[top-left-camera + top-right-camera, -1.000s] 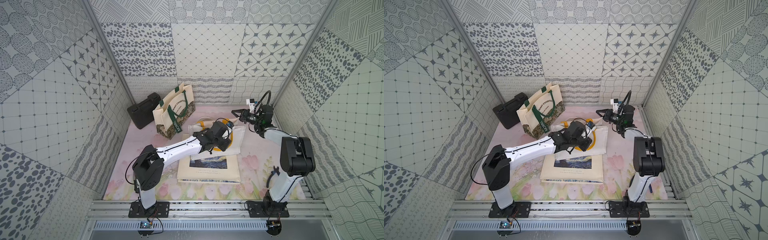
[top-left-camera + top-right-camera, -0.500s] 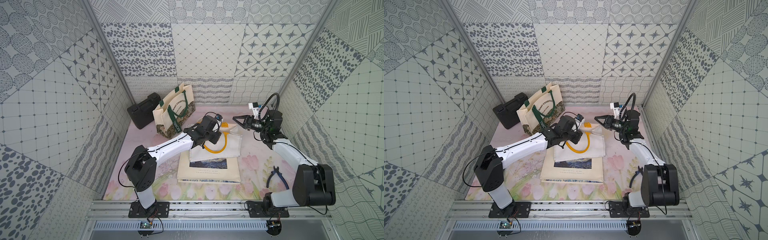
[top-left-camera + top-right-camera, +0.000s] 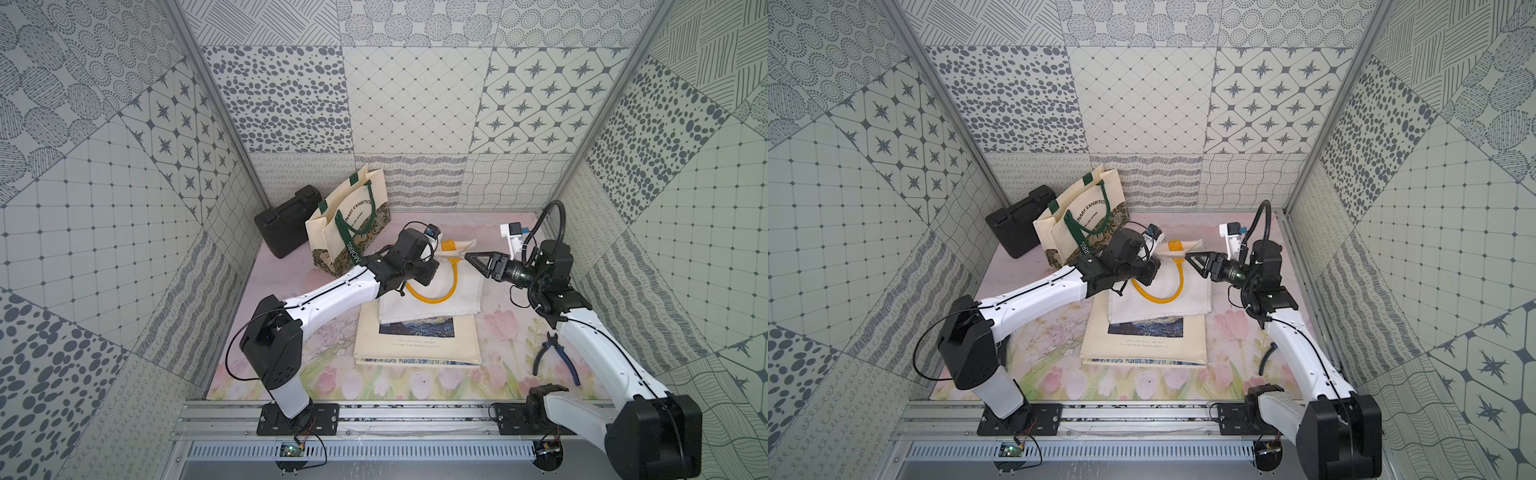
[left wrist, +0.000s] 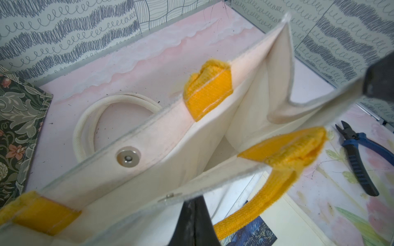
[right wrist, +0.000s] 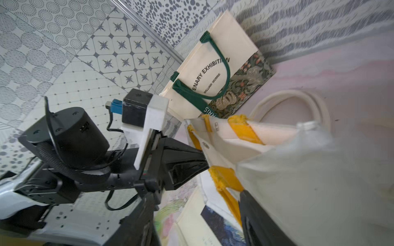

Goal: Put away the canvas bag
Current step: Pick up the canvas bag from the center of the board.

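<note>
Far left, the black case (image 3: pixel 286 226) is sitting by the wall, with the green-handled tote (image 3: pixel 353 216) standing just beside it. Your left gripper (image 4: pixel 193 215) is clamping tight on the rim of the canvas bag (image 3: pixel 453 286), which is lying mid-table with its mouth gaping and its lower edge overlapping the printed bag (image 3: pixel 415 345) folded flat beneath. The yellow handle (image 3: pixel 432 297) is drooping across its face. Your right gripper (image 3: pixel 471 258) is sitting at the mouth's right-hand corner, jaws spread wide and gripping nothing, with cloth brushing one finger. The pliers (image 3: pixel 555 357) are lying beside your right arm.
</note>
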